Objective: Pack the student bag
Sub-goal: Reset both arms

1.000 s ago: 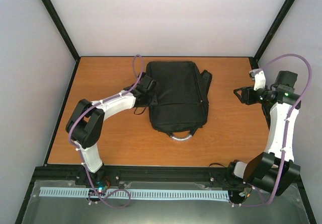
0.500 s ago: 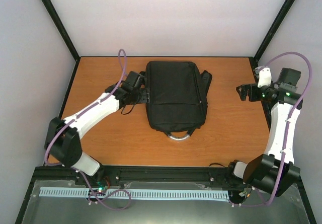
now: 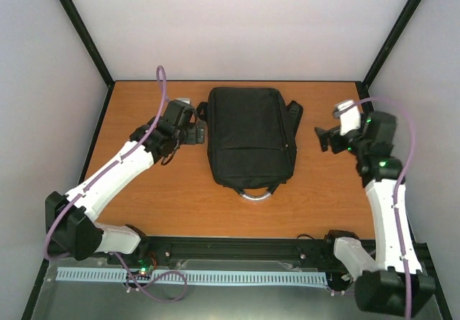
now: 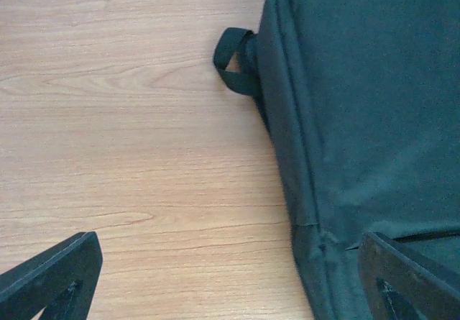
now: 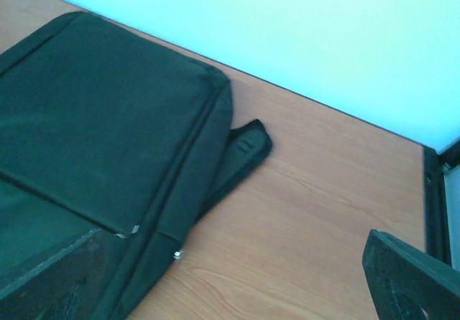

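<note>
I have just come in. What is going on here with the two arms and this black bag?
Two robot arms are at a black student bag, which lies flat on the wooden table. The left end effector is open over the bag's left edge and holds nothing. The right end effector is open too, apart from the bag on its right side.

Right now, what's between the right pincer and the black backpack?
Only bare wooden table lies between the right pincer and the student bag, seen in the top view. Its shoulder strap sticks out farther back.
</note>
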`<control>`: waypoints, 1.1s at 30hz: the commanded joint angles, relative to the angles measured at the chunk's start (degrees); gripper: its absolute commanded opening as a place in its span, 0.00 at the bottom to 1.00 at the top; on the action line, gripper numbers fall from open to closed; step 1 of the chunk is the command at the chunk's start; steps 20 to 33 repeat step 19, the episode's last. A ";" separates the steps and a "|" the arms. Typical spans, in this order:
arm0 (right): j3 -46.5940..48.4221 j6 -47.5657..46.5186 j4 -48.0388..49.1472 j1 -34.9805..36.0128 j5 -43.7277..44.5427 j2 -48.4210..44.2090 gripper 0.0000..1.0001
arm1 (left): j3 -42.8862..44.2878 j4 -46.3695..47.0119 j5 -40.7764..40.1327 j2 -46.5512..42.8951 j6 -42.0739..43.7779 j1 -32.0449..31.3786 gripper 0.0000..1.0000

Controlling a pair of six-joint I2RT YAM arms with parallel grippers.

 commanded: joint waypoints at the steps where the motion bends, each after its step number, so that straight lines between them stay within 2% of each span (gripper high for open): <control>1: -12.36 2.89 21.17 14.57 26.19 -5.87 1.00 | -2.23 1.99 -5.59 -2.78 2.28 0.57 1.00; 2: -14.93 2.59 25.09 17.36 33.92 -5.61 1.00 | -2.62 2.35 -6.67 -3.16 2.73 0.53 1.00; 3: -15.88 2.71 26.51 18.47 37.70 -4.32 1.00 | -3.24 2.96 -7.89 -3.69 3.28 0.56 1.00; 7: -11.12 3.80 19.14 18.69 31.82 4.46 1.00 | -8.70 7.64 -11.02 -7.92 7.75 0.58 1.00; 10: -13.66 9.63 23.54 18.69 32.90 2.94 1.00 | -13.94 13.06 -12.17 -11.11 9.92 0.57 1.00; 12: -12.82 11.15 21.96 18.69 31.70 2.87 1.00 | -15.46 15.05 -12.76 -12.43 9.14 0.57 1.00; 19: -14.53 12.01 21.16 18.62 30.52 0.83 1.00 | -14.16 14.26 -14.83 -11.36 6.26 0.57 1.00; 33: -14.53 12.01 21.16 18.62 30.52 0.83 1.00 | -14.16 14.26 -14.83 -11.36 6.26 0.57 1.00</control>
